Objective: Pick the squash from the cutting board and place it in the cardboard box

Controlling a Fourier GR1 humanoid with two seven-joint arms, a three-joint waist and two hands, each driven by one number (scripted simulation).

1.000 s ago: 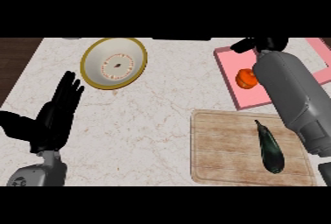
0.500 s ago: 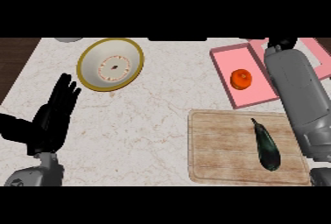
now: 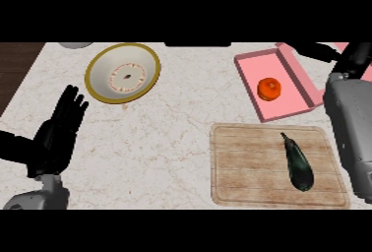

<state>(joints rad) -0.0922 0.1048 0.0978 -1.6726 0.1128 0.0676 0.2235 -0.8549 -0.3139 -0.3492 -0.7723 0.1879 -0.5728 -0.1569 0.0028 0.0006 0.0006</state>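
Where the pale marbled stone tabletop (image 3: 174, 128) meets its left edge, a strip of dark wooden floor (image 3: 18, 69) is seen. A wide yellow-rimmed bowl (image 3: 123, 73) with a small ringed item inside is placed toward the far left, and a grey rounded object (image 3: 76, 45) is cut off by the upper edge just beyond it.

The black left hand (image 3: 56, 133) is held at the left side, fingers straight and pointing away from the robot, grasping nothing. The right grey forearm (image 3: 352, 123) is stretched along the right edge; the black right hand (image 3: 320, 50) is shown only in part at the far right, above the pink open box (image 3: 294, 74), and whether its fingers are released or clenched cannot be told.

An orange round squash (image 3: 269, 89) is lying inside the box, on its floor. Its long axis cannot be told.

A light wooden cutting board (image 3: 247, 167) is set just in front of the box. A dark green elongated vegetable (image 3: 297, 163) is resting on it, its long axis running nearly front to back, the thin stem end pointing away and slightly left.
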